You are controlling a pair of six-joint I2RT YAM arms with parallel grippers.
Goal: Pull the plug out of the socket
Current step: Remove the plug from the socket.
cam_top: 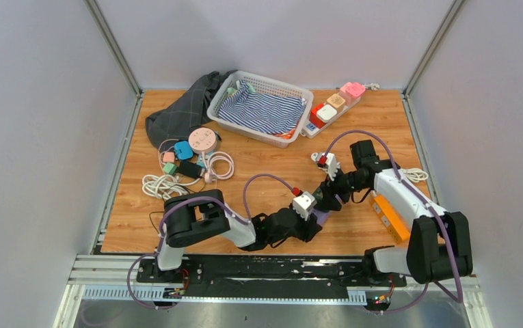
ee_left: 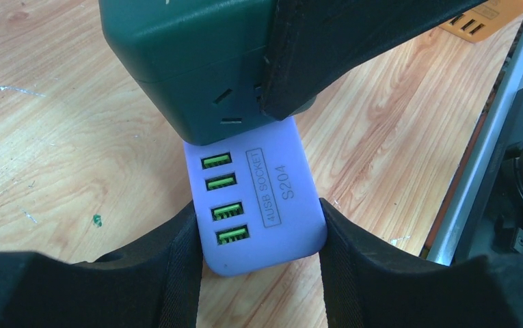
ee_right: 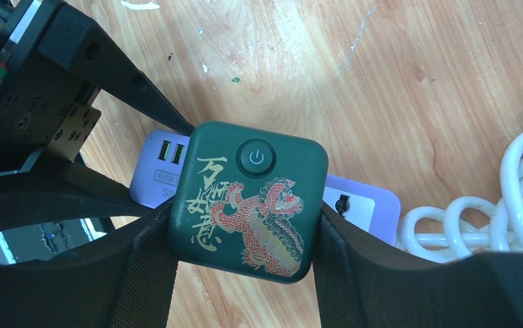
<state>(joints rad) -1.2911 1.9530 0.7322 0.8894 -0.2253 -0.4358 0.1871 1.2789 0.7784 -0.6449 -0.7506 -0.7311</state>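
A flat purple socket with green USB ports lies on the wooden table, and my left gripper is shut on its near end, one pad on each long side. The plug is a dark green cube with a red and gold lion and a power button. It stands on the socket's face. My right gripper is shut on the cube's two sides. In the top view both grippers meet near the table's front edge, right of centre. Where cube and socket join is hidden in that view.
An orange power strip lies just right of the grippers, and a coiled white cable beside the socket. Farther back stand a white basket with striped cloth, a dark cloth, a pile of plugs and cables, and a strip of coloured cubes.
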